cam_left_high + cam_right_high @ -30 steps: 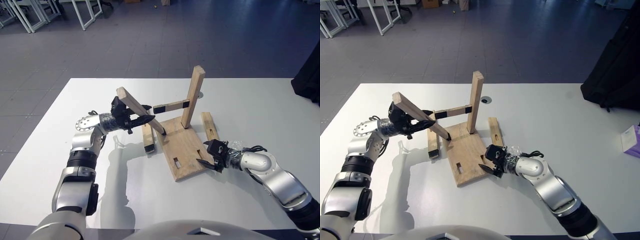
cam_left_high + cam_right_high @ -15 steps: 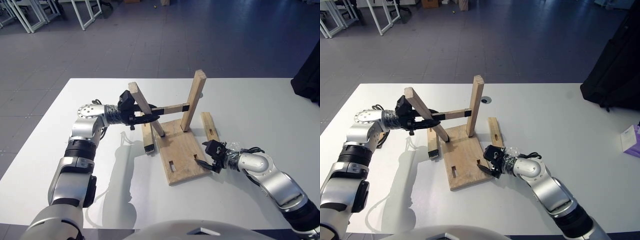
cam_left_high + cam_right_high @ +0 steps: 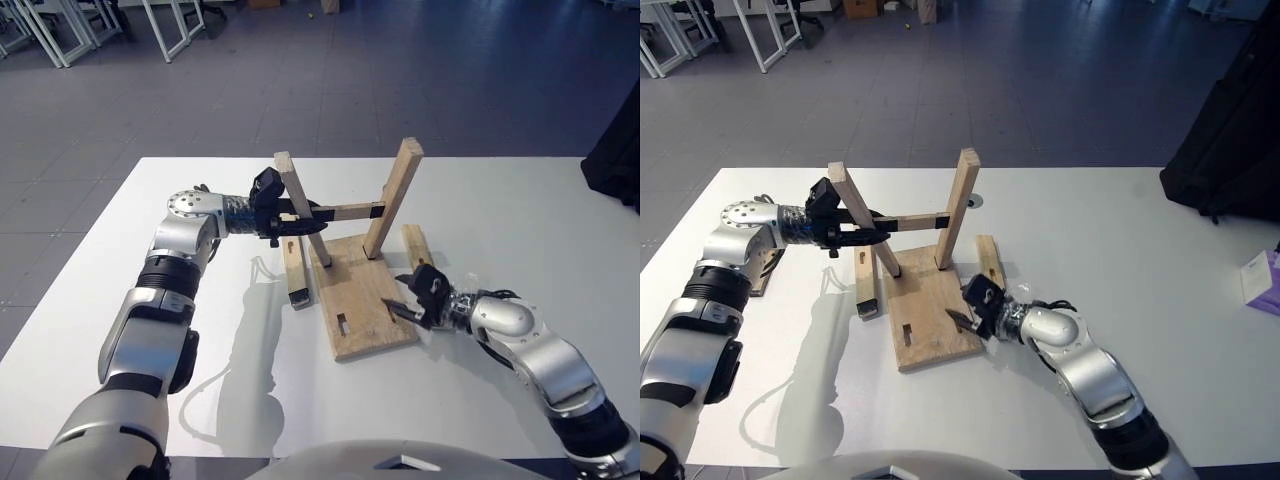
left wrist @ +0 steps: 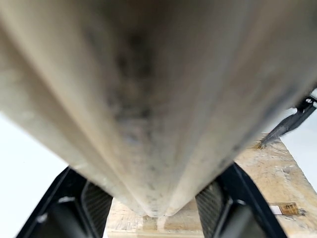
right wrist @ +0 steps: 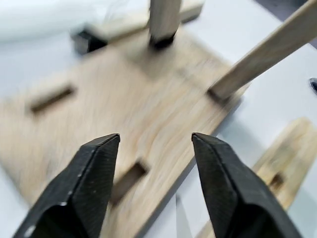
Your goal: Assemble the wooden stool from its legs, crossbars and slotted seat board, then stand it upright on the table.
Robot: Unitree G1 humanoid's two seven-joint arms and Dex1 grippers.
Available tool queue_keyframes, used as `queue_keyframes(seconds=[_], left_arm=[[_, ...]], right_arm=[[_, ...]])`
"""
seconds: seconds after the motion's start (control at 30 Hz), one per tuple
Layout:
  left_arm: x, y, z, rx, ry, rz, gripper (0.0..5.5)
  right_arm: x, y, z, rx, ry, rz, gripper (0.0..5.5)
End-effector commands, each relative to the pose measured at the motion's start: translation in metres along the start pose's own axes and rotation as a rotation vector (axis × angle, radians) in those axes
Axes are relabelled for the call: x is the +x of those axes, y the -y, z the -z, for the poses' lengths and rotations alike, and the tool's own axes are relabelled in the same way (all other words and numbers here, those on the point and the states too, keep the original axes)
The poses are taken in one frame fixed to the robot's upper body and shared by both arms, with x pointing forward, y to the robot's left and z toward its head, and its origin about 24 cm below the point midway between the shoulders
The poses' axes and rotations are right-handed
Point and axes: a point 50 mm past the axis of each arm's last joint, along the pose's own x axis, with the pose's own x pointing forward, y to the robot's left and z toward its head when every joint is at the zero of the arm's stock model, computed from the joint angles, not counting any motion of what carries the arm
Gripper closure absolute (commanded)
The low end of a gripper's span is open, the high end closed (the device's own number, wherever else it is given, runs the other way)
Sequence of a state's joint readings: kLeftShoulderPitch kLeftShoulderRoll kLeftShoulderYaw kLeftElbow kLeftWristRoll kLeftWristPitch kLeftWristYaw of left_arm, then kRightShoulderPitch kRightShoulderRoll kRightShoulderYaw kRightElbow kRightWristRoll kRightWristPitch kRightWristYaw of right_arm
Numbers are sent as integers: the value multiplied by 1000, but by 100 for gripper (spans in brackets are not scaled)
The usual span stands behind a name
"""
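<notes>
The slotted seat board (image 3: 362, 305) lies flat on the white table (image 3: 500, 200). Two wooden legs stand in its far end: a left leg (image 3: 298, 203) that leans and a right leg (image 3: 394, 195). A crossbar (image 3: 345, 212) with black ends joins them. My left gripper (image 3: 303, 223) is shut on the left leg at crossbar height; the left wrist view has that leg (image 4: 148, 99) between the fingers (image 4: 93, 202). My right gripper (image 3: 404, 308) is open at the board's right edge, and its fingers (image 5: 94, 178) stand over a slot (image 5: 127, 181).
One loose wooden piece (image 3: 294, 276) lies just left of the board, another (image 3: 416, 249) just right of it. A small round hole (image 3: 973, 201) sits in the table behind the legs. A small purple-and-white box sits at the table's right edge.
My left gripper has swung the left leg rightward and more upright, bringing the crossbar level. The board has shifted and turned a little. My right gripper moved up along the board's right edge.
</notes>
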State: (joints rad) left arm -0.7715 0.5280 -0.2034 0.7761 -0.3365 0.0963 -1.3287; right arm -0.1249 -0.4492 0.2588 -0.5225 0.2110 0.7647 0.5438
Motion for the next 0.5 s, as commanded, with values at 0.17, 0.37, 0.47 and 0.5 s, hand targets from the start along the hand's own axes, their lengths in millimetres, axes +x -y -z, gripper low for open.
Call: queue_keyframes(seconds=[0.17, 0.37, 0.47, 0.5], left_arm=[[-3, 27, 108, -243, -497, -45, 347], [7, 25, 102, -206, -496, -12, 347], [9, 24, 99, -194, -490, -2, 347], [10, 24, 98, -189, -488, 1, 347]], right_arm=[[52, -7, -122, 314, 532, 80, 447], [75, 9, -148, 11, 616, 466, 451], [101, 4, -114, -108, 417, 435, 451], [115, -6, -81, -163, 252, 347, 451]])
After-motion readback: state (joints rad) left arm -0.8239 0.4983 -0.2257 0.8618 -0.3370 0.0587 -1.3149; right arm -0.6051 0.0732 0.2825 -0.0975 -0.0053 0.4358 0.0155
